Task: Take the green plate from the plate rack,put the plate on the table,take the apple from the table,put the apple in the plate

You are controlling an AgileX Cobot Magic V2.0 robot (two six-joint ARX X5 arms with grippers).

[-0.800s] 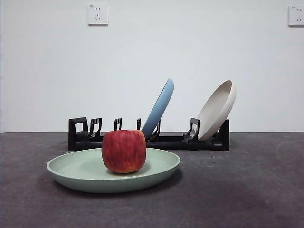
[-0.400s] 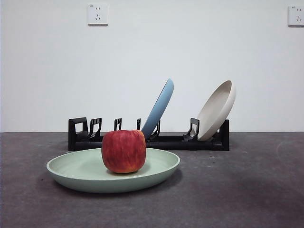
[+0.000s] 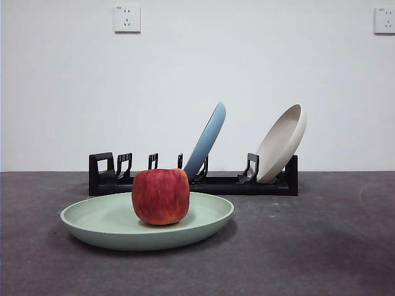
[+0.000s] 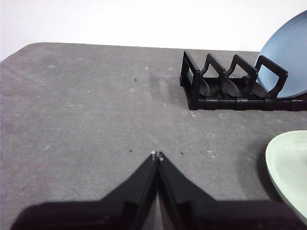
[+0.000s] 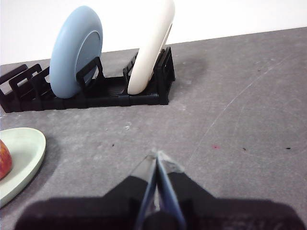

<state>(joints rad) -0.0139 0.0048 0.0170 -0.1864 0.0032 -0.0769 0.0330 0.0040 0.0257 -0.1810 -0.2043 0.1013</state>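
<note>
The green plate (image 3: 123, 229) lies flat on the dark grey table (image 3: 321, 246), in front of the black plate rack (image 3: 216, 183). The red apple (image 3: 161, 196) stands on the plate. No arm shows in the front view. My left gripper (image 4: 157, 155) is shut and empty above bare table, with the green plate's edge (image 4: 288, 167) and the rack's end (image 4: 230, 86) off to one side. My right gripper (image 5: 157, 156) is shut and empty above the table; the green plate (image 5: 21, 163) and a sliver of apple (image 5: 4, 160) show at the picture's edge.
A light blue plate (image 3: 207, 140) and a beige plate (image 3: 282, 143) lean in the rack; both show in the right wrist view, blue (image 5: 76, 50) and beige (image 5: 151, 45). The rack's left slots stand empty. A white wall with two sockets stands behind.
</note>
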